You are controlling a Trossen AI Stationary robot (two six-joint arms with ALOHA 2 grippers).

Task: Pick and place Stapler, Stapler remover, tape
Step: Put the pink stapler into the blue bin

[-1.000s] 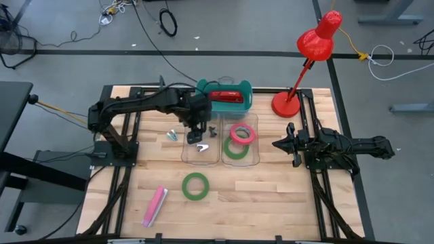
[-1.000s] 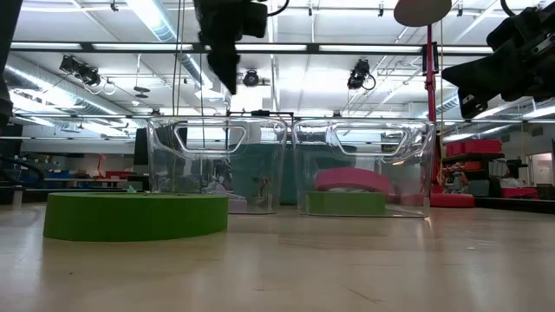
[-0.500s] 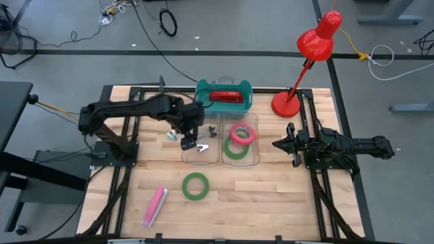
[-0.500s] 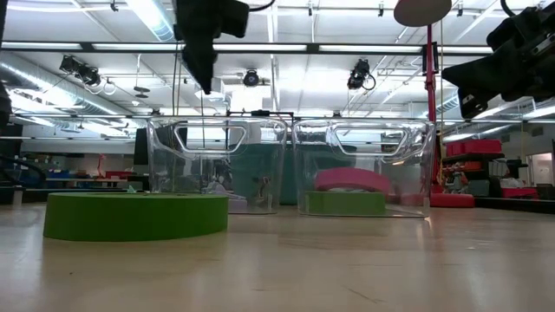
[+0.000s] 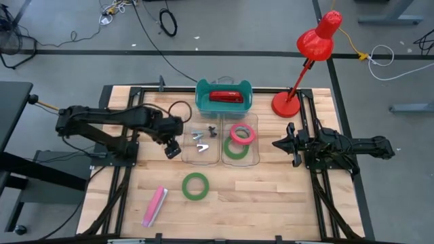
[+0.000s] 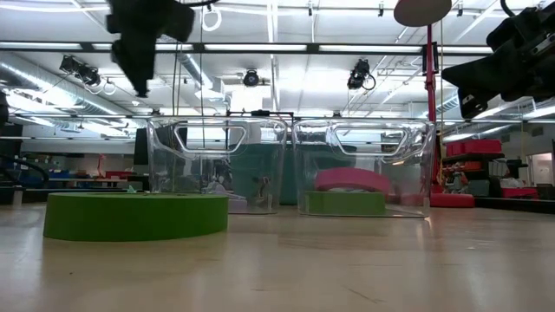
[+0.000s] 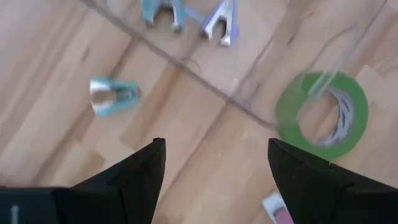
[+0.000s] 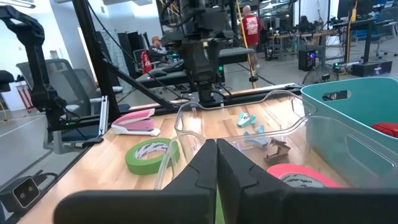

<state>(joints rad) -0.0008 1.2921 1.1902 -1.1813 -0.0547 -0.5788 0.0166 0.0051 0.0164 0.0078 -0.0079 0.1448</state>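
The left gripper (image 5: 172, 150) hangs spread and empty just left of the clear bins (image 5: 201, 157). One green tape (image 5: 195, 186) lies on the table (image 5: 271, 203); another green roll (image 5: 236, 150) and the pink roll (image 5: 242, 133) sit in the right-hand bin. The right gripper (image 5: 279, 144) waits clenched at the table's right edge.

A red desk lamp (image 5: 308, 57) stands at the far right corner of a wooden table (image 5: 271, 196). Two clear bins (image 5: 222, 160) sit side by side at its centre, a teal bin (image 5: 202, 97) just behind them. Black cables (image 5: 167, 22) lie on the grey floor (image 5: 68, 27) beyond.
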